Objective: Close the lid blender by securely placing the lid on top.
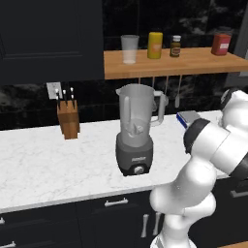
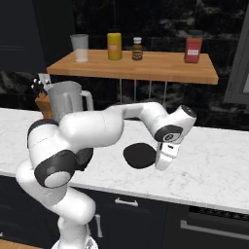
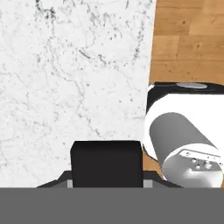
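White marble counter (image 2: 214,165), wooden shelf above. Blender (image 1: 135,131) open-topped. Lid (image 2: 139,155) held in my claw (image 2: 163,163); jaw spread unreadable. Carry stage. Next: carry lid to blender, set on jar.

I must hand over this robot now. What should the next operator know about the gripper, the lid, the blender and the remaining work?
Gripper: low over the marble counter, at the lid's right edge in the right base view. Whether it is open or shut cannot be told; it holds the lid.
Lid: held in the gripper above the counter, to the right of the blender.
Blender: upright on the counter, jar mouth uncovered.
Done: the arm has been brought to the lid and the lid grasped.
Left: carry the lid to the blender, seat it on the jar mouth.
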Motion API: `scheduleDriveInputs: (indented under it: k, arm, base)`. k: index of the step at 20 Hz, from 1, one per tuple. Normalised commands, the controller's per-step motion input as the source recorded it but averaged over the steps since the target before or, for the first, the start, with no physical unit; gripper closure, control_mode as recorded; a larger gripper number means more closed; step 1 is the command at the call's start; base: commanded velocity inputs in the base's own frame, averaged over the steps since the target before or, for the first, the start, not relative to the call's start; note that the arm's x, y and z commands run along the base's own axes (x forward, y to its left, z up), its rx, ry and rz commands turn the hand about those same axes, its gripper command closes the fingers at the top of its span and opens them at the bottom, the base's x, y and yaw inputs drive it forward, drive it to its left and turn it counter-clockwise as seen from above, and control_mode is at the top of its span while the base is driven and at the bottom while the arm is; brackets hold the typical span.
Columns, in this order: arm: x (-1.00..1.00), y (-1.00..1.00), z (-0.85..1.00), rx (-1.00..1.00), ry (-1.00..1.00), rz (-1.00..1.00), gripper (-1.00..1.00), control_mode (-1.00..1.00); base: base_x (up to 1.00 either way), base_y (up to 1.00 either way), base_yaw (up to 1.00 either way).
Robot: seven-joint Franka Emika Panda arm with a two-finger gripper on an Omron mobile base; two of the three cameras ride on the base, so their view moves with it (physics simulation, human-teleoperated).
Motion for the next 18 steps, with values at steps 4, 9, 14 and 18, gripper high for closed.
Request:
scheduleDriveInputs:
  k: [4, 9, 14, 18]
  arm:
    - [-0.52, 0.97, 1.0, 0.03, -0.06, -0.25, 1.0, -1.0]
    - [-0.37, 0.92, 1.0, 0.0, -0.03, -0.29, 1.0, -1.0]
    - [-0.14, 0.56, 1.0, 0.0, 0.0, -0.22, 1.0, -1.0]
    - [0.0, 0.19, 1.0, 0.0, 0.0, -0.04, 1.0, -1.0]
  base:
    - [0.0, 0.0, 0.0]
    - [0.0, 0.0, 0.0]
    - [0.0, 0.0, 0.0]
    - [0.0, 0.0, 0.0]
